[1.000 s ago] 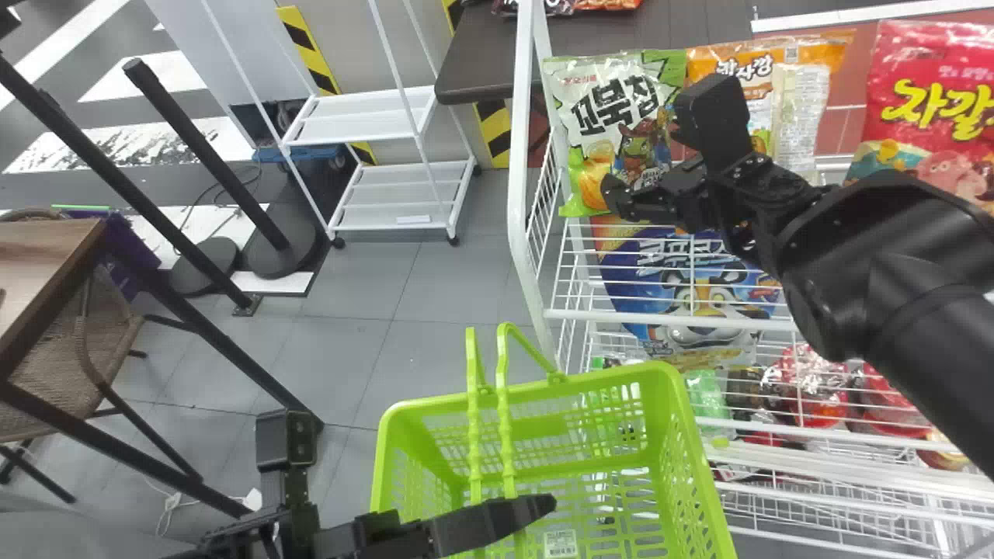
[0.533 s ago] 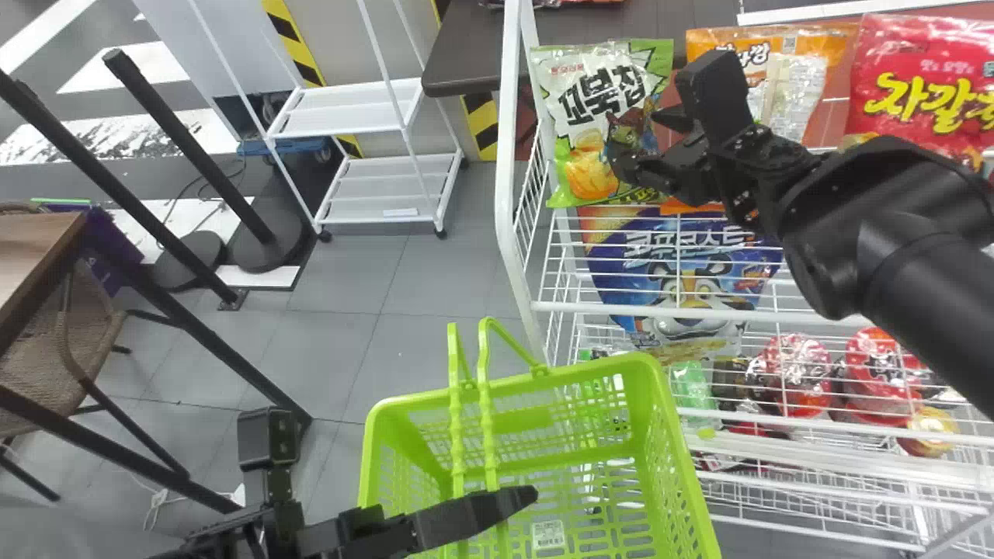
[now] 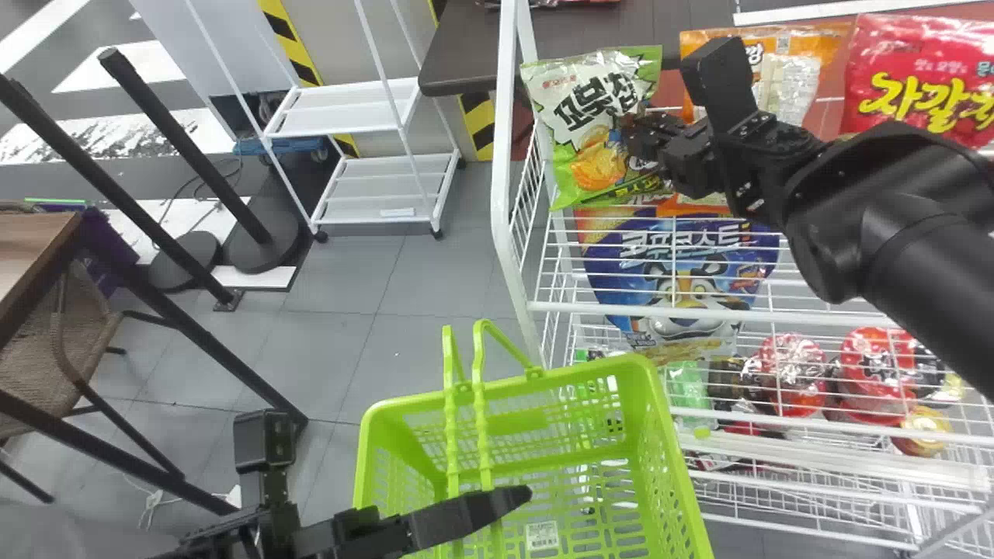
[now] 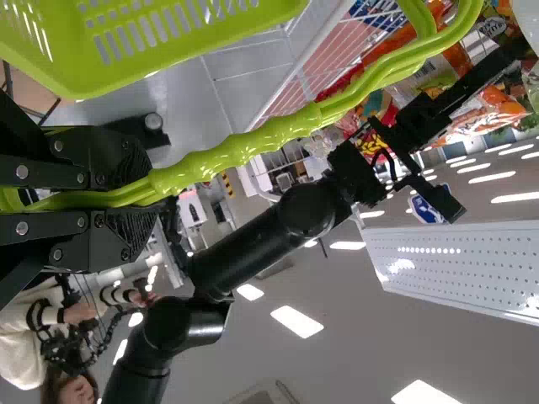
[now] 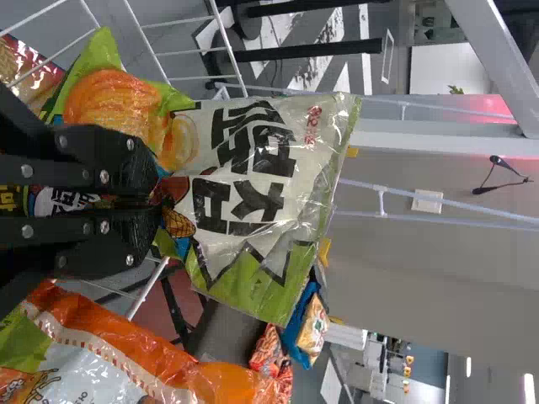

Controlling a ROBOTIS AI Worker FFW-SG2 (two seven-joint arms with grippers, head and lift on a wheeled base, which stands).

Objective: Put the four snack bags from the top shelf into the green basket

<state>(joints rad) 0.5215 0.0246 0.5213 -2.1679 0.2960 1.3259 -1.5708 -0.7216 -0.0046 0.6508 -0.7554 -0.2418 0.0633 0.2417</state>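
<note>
Pinches snack bag [image 3: 586, 116] in right gripper [image 3: 630, 133], at top shelf's [image 3: 808, 317] left end. Stands near upright lengthwise, with top tilted left and right edge partly hidden. Holds green basket [image 3: 656, 388] by its handles [image 3: 483, 423] in left gripper [image 3: 501, 505]; cut off below.

Grey tiled floor [image 3: 419, 272], white wheeled rack [image 3: 342, 113], wooden table [image 3: 31, 237], woven chair [image 3: 39, 341], bright ceiling lights [image 4: 296, 321]
</note>
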